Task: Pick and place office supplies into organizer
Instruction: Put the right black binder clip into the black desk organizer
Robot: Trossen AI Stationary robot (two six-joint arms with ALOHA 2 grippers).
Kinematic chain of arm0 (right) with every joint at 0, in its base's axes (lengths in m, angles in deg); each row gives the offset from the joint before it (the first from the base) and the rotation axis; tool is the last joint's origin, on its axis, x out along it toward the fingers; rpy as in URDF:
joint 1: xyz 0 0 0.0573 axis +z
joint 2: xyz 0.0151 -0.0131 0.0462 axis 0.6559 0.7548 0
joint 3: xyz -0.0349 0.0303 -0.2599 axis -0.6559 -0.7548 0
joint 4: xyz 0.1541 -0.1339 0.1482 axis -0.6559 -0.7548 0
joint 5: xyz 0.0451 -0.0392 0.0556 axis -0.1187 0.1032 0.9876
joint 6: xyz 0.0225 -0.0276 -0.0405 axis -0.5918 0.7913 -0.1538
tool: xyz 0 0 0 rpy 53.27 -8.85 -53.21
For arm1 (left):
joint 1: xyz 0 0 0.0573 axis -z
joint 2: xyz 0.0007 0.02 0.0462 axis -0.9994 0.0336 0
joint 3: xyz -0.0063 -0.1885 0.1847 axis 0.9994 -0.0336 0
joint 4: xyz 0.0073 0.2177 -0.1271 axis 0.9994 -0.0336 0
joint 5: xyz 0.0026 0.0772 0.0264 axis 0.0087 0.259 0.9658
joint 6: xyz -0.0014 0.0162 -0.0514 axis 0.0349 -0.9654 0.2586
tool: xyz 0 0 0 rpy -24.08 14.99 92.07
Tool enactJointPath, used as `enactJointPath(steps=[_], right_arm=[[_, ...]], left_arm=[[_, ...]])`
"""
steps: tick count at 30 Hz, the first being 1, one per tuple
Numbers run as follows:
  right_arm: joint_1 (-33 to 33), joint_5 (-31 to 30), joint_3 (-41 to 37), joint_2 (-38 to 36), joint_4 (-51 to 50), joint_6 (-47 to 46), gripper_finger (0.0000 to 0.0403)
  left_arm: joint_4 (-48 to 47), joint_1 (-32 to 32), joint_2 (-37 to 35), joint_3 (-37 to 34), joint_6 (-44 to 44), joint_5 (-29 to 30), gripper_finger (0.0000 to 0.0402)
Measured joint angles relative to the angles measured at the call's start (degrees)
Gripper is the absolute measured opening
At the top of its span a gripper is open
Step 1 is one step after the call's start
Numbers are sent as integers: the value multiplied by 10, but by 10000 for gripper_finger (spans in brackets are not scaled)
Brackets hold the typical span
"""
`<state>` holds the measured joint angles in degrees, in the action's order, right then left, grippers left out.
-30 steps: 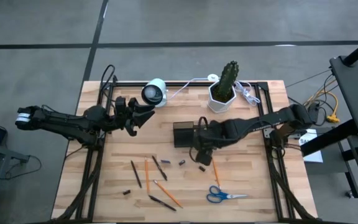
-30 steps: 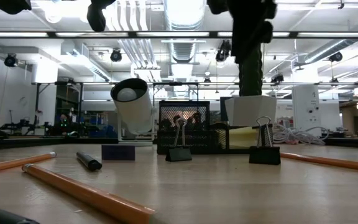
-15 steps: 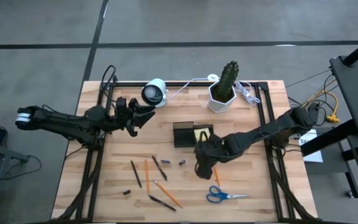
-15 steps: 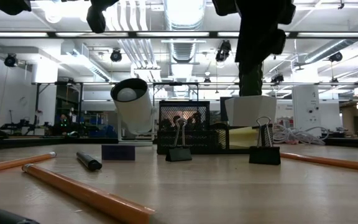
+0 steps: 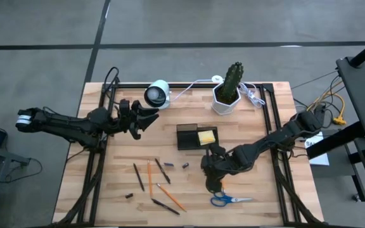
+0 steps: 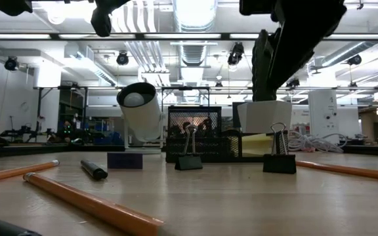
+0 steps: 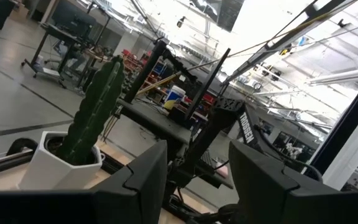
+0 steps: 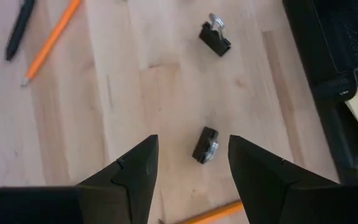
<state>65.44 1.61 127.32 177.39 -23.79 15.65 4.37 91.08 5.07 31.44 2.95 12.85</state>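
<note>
Bright ceiling lights (image 6: 190, 12) are flooding the room evenly, glaring white above the table. The tabletop (image 5: 246, 190) is showing only soft, faint shadows. A pencil (image 6: 90, 204) nearest the low camera is blurring, and the right claw's (image 8: 191, 163) fingers are looking soft-edged.

The bench (image 5: 246, 190) is pale wood with plank seams. On it lie orange pencils (image 5: 170, 196), black pens (image 5: 138, 177), small black binder clips (image 8: 206, 145) with silver handles, and scissors (image 5: 230, 200) with blue handles. The black mesh organizer (image 5: 187, 137) holds a yellow sticky-note pad (image 5: 208, 137). A green cactus (image 5: 234, 77) stands in a white pot (image 5: 224, 101). Both arms are dark.
</note>
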Motion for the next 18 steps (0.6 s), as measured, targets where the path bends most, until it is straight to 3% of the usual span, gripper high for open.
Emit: enactJointPath(steps=[5, 12, 18], right_arm=[[-1, -2, -12, 0, 1, -13, 183], [-2, 0, -39, 0, 5, -142, 183], [-2, -1, -65, 0, 62, -151, 183]], left_arm=[[-2, 0, 0, 0, -5, 0, 157], [-1, 0, 0, 0, -1, 0, 157], [0, 0, 0, 0, 0, 0, 157]])
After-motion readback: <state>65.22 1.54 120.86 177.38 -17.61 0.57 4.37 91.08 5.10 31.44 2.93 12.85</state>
